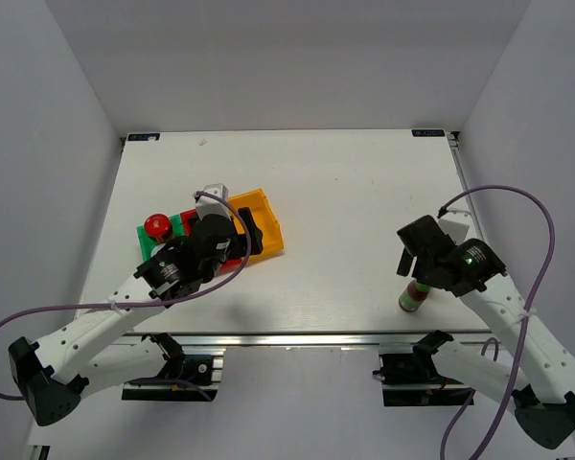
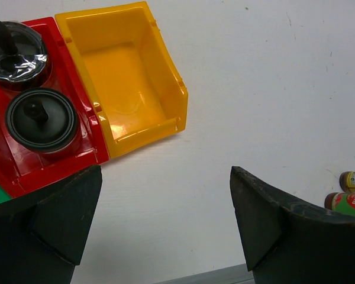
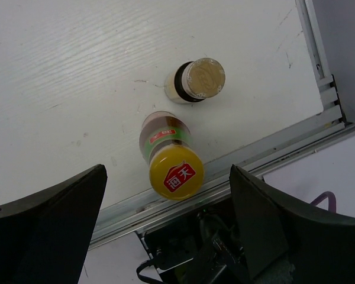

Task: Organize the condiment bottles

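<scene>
Left gripper (image 2: 165, 171): fingers spread wide, nothing between them. It hangs over the table (image 1: 345, 211) at the near side of the bins, which stand at about 9 o'clock in the overhead view.

- Red bin (image 2: 77, 160): at 10 o'clock from the gripper in the left wrist view. It holds two black-lidded jars, one (image 2: 16, 50) behind the other (image 2: 41, 118).
- Yellow bin (image 2: 165, 89): touches the red bin's right wall.
- Green bin (image 1: 175, 227): at the left end of the row, holding the red-lidded jar (image 1: 155, 225).

Right gripper (image 3: 168, 170): fingers spread wide, gripping nothing, directly above the sauce bottle (image 3: 164, 137). You will find this bottle upright at 5 o'clock on the table, near the front rail. A smaller gold-capped bottle (image 3: 196, 80) stands just beside it at 1 o'clock in the right wrist view — contact between them cannot be determined.
</scene>
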### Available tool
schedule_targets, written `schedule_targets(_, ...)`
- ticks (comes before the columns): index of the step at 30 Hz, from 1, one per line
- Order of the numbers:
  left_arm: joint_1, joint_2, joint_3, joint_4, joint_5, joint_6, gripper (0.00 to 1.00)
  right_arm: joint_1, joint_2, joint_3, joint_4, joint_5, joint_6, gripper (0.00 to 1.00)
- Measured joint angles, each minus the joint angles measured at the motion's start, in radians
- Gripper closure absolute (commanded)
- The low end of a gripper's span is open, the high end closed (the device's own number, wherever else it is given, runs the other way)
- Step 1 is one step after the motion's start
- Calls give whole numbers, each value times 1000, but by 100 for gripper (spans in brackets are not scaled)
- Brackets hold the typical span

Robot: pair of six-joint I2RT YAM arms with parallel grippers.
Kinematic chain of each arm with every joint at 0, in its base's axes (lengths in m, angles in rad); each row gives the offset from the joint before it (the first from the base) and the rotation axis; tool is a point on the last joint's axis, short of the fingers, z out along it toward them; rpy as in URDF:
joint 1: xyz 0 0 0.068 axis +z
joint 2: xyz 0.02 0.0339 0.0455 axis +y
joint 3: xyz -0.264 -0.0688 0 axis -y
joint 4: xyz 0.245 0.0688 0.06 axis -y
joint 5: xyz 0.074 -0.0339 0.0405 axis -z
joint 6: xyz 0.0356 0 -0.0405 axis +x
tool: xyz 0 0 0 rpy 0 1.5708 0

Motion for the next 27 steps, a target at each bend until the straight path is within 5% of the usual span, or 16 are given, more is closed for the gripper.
schedule_targets(12, 0, 0, 0, -1, -8, 6, 2, -120, 10, -132, 89, -105, -44, 14)
schedule_targets(27, 0, 0, 0, -6, -32, 6, 2, -144, 13, -167, 171, -159, -71, 64)
